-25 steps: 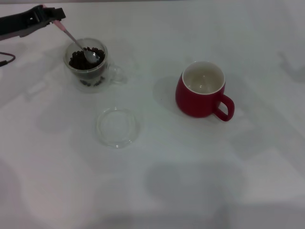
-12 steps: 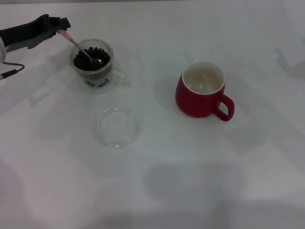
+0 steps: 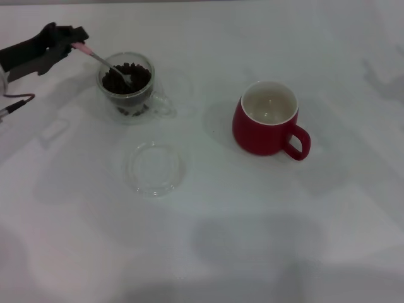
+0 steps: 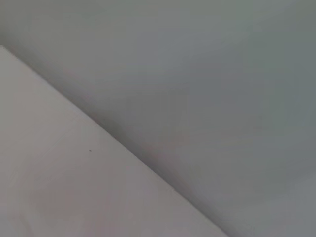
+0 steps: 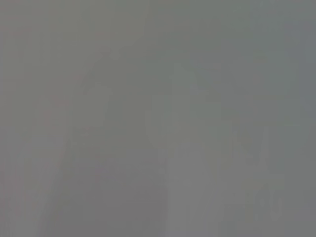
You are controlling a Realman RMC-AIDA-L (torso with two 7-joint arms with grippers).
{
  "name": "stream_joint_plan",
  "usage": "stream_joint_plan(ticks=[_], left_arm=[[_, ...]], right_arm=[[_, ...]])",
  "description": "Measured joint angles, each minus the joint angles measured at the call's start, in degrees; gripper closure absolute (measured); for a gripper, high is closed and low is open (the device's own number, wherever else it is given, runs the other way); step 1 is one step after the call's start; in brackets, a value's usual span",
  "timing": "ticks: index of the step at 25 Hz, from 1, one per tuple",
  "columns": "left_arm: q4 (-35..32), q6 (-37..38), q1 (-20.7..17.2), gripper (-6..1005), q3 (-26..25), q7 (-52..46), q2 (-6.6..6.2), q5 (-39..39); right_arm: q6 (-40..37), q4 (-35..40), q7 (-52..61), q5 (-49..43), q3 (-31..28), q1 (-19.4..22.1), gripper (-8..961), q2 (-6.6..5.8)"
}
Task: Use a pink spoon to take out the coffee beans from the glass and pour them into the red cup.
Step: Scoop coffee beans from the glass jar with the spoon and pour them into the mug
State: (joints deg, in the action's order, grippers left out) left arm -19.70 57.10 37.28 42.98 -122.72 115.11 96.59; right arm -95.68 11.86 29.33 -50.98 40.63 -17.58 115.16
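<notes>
In the head view the glass (image 3: 130, 88) stands at the far left of the white table (image 3: 252, 208), filled with dark coffee beans (image 3: 120, 82). My left gripper (image 3: 69, 39) is just left of it, shut on the pink handle of the pink spoon (image 3: 101, 60). The spoon slants down into the glass and its metal bowl lies among the beans. The red cup (image 3: 268, 120) stands upright to the right of centre, its white inside showing no beans, handle toward the front right. My right gripper is out of view. Both wrist views show only blank surface.
A shallow clear round glass dish (image 3: 155, 168) lies on the table in front of the glass, between it and the table's near side. A thin cable (image 3: 16, 105) runs at the left edge.
The glass has slid to the right with the spoon in it. My left gripper has moved right and slightly down, and the spoon's bowl now sits deeper among the beans.
</notes>
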Motion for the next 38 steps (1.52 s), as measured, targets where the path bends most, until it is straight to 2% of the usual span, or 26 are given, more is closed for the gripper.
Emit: stream_joint_plan(ticks=[6,18,28,38], left_arm=[[1.62,-0.16,-1.98,872,-0.01,-0.03,0.26,-4.65],[3.04,0.76,-3.65,872,0.00,-0.23,1.03,-8.33],[3.49,4.63,-6.88,871,0.00,0.03,1.09,-13.94],[3.01,8.63,-8.56,871,0.00,2.48,1.02,-16.18]], right_arm=[[0.15,0.00,-0.04,0.00,-0.01,-0.07,79,-0.03],[1.38,0.51,-0.15,0.00,0.26,-0.44,80,-0.03],[2.07,0.63,-0.16,-0.07,0.27,-1.29,80,-0.09],[3.17,0.71,-0.16,-0.43,0.33,-2.43,80,-0.12]])
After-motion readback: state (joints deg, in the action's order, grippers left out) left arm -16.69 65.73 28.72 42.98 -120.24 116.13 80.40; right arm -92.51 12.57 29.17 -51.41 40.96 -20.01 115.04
